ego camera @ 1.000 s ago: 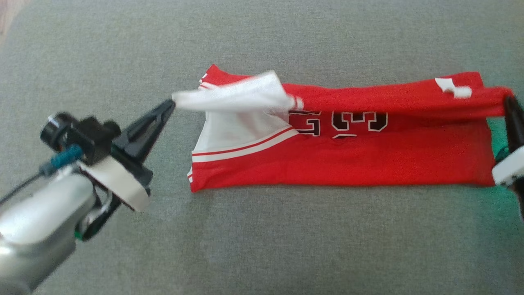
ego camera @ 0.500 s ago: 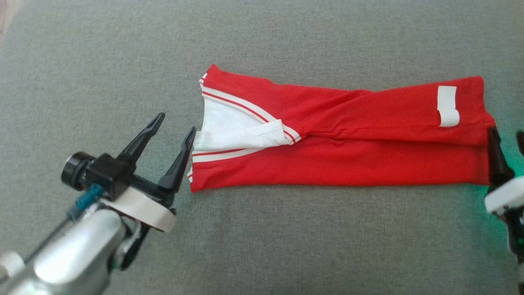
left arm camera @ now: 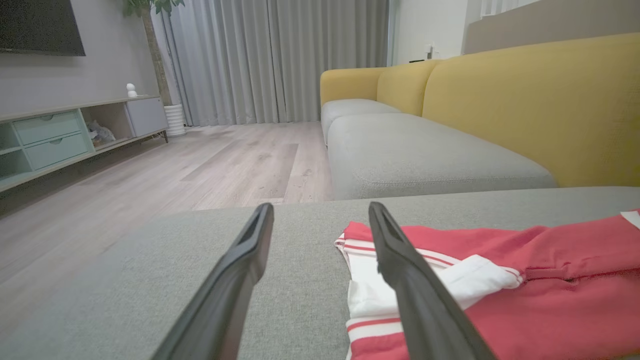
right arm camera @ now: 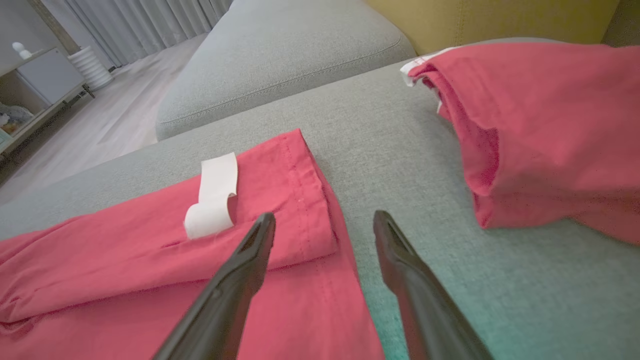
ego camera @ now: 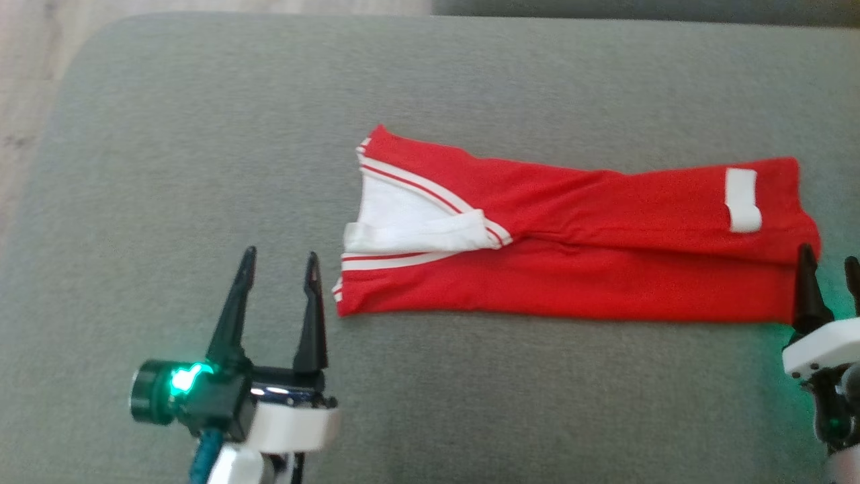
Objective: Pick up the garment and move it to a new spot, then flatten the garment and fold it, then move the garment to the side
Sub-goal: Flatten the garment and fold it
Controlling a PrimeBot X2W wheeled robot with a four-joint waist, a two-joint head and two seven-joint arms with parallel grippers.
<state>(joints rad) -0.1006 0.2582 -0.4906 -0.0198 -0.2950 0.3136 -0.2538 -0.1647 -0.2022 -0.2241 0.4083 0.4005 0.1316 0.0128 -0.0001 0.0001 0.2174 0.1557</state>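
Note:
The garment (ego camera: 578, 269) lies on the grey cushion (ego camera: 470, 81) as a long red strip folded lengthwise, with its white side panel (ego camera: 403, 215) and striped trim at the left end and a white label (ego camera: 742, 199) near the right end. Its letters and number are hidden under the fold. My left gripper (ego camera: 280, 255) is open just left of the strip's left end, touching nothing; the left wrist view shows the garment (left arm camera: 525, 290) beside its right finger. My right gripper (ego camera: 828, 255) is open at the strip's right end, its left fingertip over the hem (right arm camera: 310, 210).
A second red garment (right arm camera: 545, 120) lies bundled on the cushion to the right of my right gripper. Wooden floor (ego camera: 27, 81) lies beyond the cushion's left edge. A yellow sofa (left arm camera: 525, 100) with grey seats stands behind, and a low cabinet (left arm camera: 50, 135) at the far wall.
Both grippers let go of the lifted edge, which now lies folded over the number. They opened and drew back toward me. The head camera also shifted.

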